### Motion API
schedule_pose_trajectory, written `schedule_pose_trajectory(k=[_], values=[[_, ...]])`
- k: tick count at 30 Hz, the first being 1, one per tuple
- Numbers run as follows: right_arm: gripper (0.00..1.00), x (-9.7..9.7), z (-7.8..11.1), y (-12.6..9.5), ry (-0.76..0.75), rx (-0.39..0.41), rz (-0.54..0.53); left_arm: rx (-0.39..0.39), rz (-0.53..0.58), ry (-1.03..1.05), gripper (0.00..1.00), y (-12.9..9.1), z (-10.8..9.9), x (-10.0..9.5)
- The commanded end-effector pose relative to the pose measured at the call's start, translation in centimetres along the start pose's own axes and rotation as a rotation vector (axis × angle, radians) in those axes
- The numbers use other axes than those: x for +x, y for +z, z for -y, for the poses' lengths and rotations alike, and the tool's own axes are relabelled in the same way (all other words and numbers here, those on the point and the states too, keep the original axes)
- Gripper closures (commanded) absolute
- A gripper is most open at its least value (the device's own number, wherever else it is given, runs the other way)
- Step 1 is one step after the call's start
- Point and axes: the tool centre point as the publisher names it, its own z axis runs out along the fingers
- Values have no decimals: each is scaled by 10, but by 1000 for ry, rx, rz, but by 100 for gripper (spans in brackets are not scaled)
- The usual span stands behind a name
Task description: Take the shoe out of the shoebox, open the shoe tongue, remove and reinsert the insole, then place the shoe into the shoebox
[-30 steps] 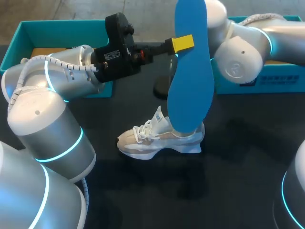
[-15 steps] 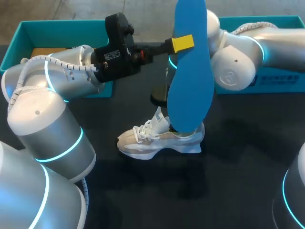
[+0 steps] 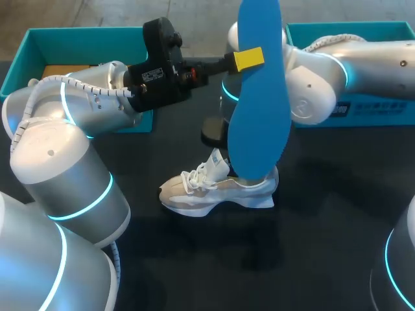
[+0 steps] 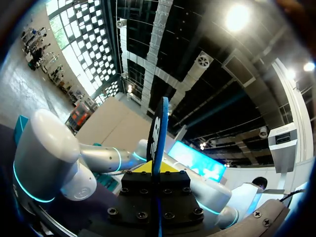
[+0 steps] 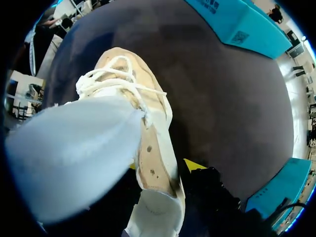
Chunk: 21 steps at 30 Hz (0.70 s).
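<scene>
Nearest the robot's side, the pale shoe (image 3: pixel 217 189) stands on its sole on the black bench (image 3: pixel 324 220), outside both boxes, with its white laces bunched on top and its toe toward the left arm's side. From the right wrist its tongue (image 5: pixel 74 148) stands up large and close, and the tan upper of the shoe's outside shows beside it. The right pincer (image 5: pixel 163 170) sits down at the heel end, and whether it grips the shoe I cannot tell. Just above, the blue insole (image 3: pixel 259 110) is held on end with its broader end down. That end hangs over the shoe's heel (touching it or not, I can't make out). The left pincer (image 3: pixel 249 58) pinches the insole near its upper part, and from the left wrist the insole (image 4: pixel 159 128) shows edge-on, clamped from both sides. The left arm (image 3: pixel 97 97) comes in level from the left and the right arm (image 3: pixel 311 84) bends in from the right. At the bench's far edge lie the left teal box (image 3: pixel 26 58) and the right teal box (image 3: pixel 369 110), well apart.
</scene>
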Motion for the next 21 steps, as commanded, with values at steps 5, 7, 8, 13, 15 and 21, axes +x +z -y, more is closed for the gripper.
schedule_pose_trajectory(k=[5, 7, 8, 13, 15, 21], values=[[100, 1, 0, 8, 14, 1, -17, 5, 0, 1, 100, 1, -1, 0], [100, 2, 1, 6, 18, 1, -20, 5, 0, 1, 100, 1, -1, 0], [100, 3, 2, 5, 23, 1, -25, 5, 0, 1, 100, 1, -1, 0], [100, 6, 12, -5, 76, -9, -65, 5, 0, 1, 100, 1, -1, 0], [100, 6, 16, -11, 112, -11, -76, 5, 0, 1, 100, 1, -1, 0], [100, 3, 28, -23, 253, -46, -106, 5, 0, 1, 100, 1, -1, 0]])
